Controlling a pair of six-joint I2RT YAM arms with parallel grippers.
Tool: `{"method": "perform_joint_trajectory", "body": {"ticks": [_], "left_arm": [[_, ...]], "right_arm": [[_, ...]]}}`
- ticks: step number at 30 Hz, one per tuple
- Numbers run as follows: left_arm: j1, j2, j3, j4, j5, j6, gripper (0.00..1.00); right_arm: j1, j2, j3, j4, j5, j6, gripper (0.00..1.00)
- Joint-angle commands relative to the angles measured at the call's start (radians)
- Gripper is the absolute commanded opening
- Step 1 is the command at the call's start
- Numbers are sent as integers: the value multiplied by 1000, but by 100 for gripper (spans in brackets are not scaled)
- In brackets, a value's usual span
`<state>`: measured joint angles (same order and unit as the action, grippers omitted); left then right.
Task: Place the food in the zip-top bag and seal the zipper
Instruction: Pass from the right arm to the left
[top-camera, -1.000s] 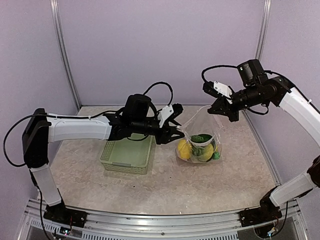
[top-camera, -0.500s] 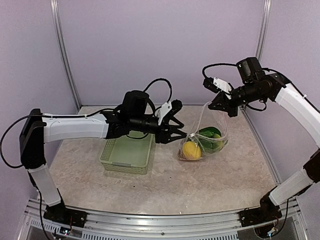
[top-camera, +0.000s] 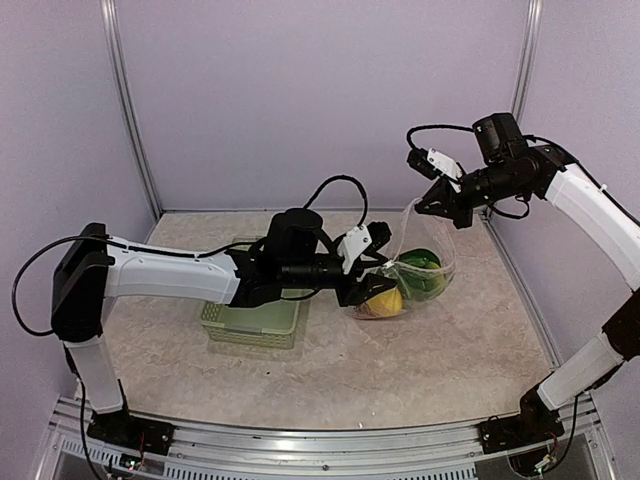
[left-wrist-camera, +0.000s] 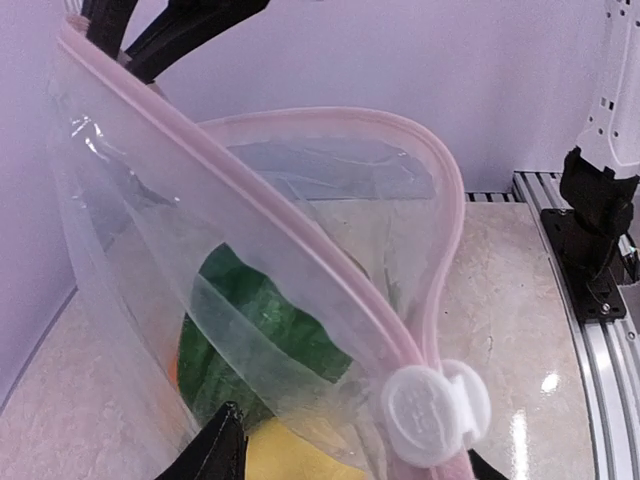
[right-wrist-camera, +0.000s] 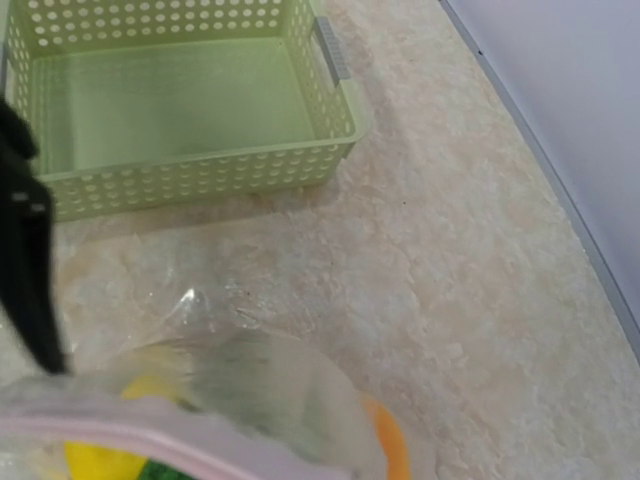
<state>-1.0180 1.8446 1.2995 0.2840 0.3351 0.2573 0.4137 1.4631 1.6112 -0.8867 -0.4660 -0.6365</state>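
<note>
The clear zip-top bag (top-camera: 415, 262) hangs tilted between my two grippers with the food inside: a yellow lemon (top-camera: 385, 300) and a green piece (top-camera: 422, 265). My right gripper (top-camera: 432, 208) is shut on the bag's upper right corner and holds it up. My left gripper (top-camera: 368, 272) is at the bag's lower left end. In the left wrist view its black fingertips (left-wrist-camera: 215, 452) stand apart on either side of the pale pink zipper (left-wrist-camera: 300, 262). A white slider (left-wrist-camera: 435, 412) sits between them. The mouth gapes above it. An orange piece (right-wrist-camera: 392, 435) shows in the right wrist view.
The pale green basket (top-camera: 250, 325) sits empty on the table behind my left arm and also shows in the right wrist view (right-wrist-camera: 200, 170). The right arm's base and rail (left-wrist-camera: 600, 260) stand at the near table edge.
My left gripper moved right and down along the bag's mouth toward its lower end. The bag stayed tilted, and the food slid inside it. The right gripper shifted slightly.
</note>
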Motion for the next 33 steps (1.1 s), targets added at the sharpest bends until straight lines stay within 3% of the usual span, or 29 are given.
{"method": "perform_joint_trajectory", "body": {"ticks": [1,16,21,26,33], "left_arm": [[4,43,-16,170,-124,-69,50],[0,-20,-106,275,-188,-41,1],[10,-70,-108,208,-243,-44,0],[47,-110,-97,126,-211,-94,0],[90,-118,-25,-31,-145,-176,0]], "right_arm": [[-7,-3,26,33,-33,24,0],[-17,37,56,52,77,85,0],[-44,92,142,4,139,101,0],[-52,27,162,-70,34,39,27],[-29,-34,98,-225,-86,-103,31]]}}
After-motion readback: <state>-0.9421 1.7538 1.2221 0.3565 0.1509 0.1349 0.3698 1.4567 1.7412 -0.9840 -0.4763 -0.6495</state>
